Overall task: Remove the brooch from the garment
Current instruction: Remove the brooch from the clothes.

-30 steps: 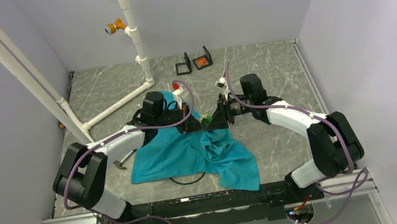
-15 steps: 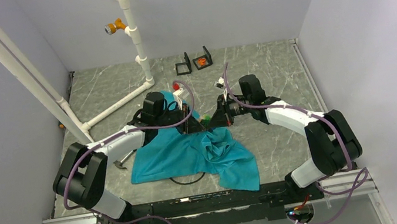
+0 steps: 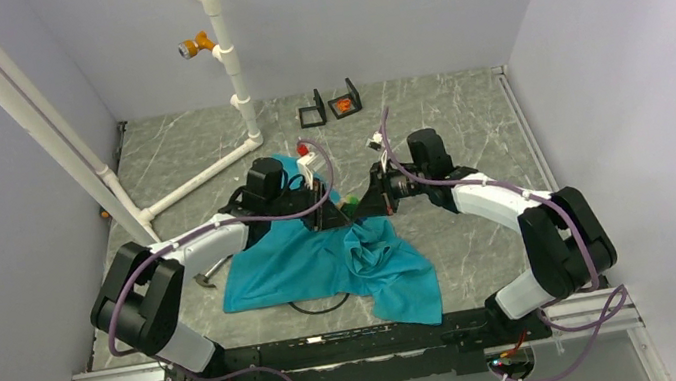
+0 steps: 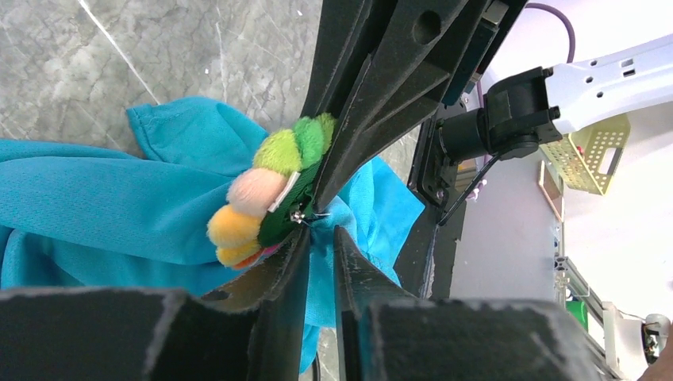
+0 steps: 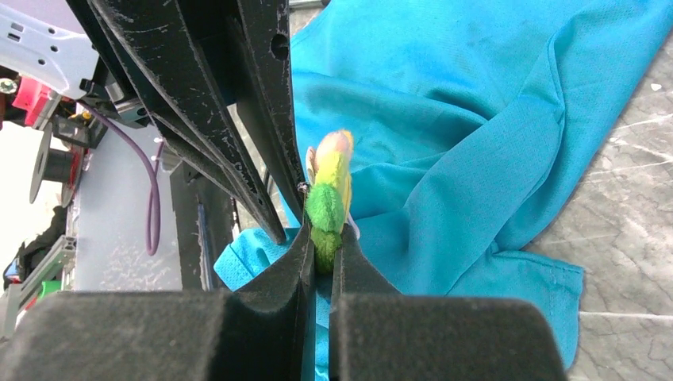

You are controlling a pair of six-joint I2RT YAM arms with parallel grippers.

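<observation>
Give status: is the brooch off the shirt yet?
Done: both grippers have reached the brooch. In hand: the right gripper is shut on its green end. The left gripper is above the shirt by the pin, jaws slightly apart. I can't tell whether the pin is out, so whether the brooch has been pulled clear stays open.

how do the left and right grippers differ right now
The right gripper is shut, while the left gripper has its jaws slightly apart. The right gripper pinches the green end of the brooch; the left gripper is by the pin. Both reach in from opposite sides, their tips close together at the brooch.
</observation>
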